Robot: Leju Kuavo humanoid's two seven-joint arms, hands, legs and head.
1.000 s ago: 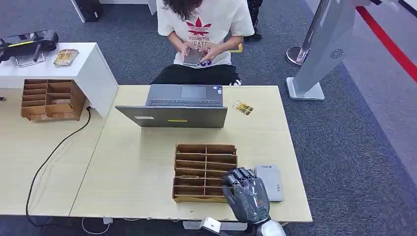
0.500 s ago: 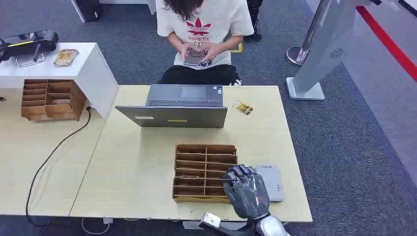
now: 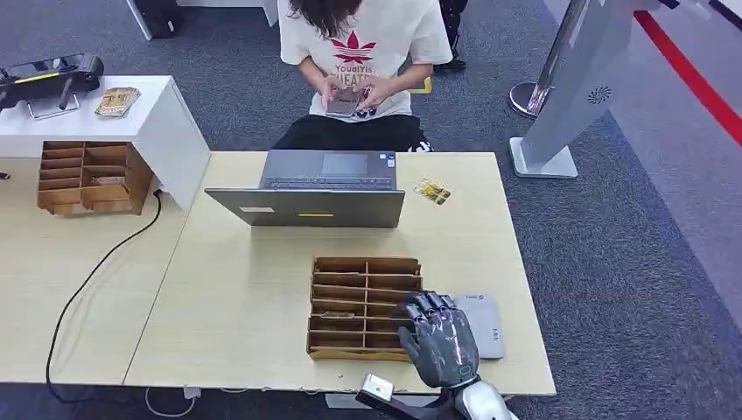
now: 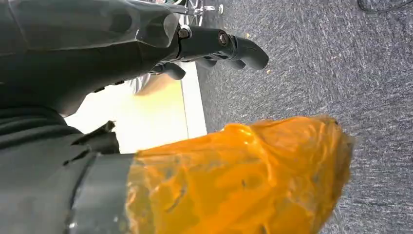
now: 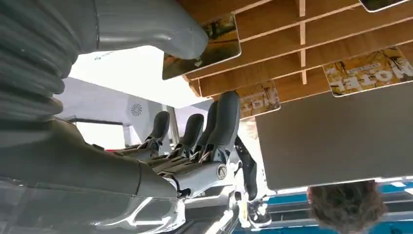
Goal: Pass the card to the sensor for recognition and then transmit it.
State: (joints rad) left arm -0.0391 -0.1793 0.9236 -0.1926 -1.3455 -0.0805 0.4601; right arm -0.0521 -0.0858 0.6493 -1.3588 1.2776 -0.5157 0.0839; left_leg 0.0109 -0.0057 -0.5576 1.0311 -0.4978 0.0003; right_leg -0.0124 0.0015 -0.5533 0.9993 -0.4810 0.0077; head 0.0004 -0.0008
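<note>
While fingers spread, holding nothing: right hand [image 3: 442, 339] beside wooden organizer [image 3: 363, 306], card [image 5: 372, 71] lettered "MOTEL".

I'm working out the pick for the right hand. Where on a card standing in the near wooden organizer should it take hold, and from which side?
Judging by the pose, pinch the card's exposed upper edge, coming from the right side. The cards stand leaning in narrow slots of the wooden organizer, so the dividers cover their faces and lower parts. The right hand is at the organizer's near right corner.

Even, bright indoor light, soft shadows; wrist views blown white in patches.
</note>
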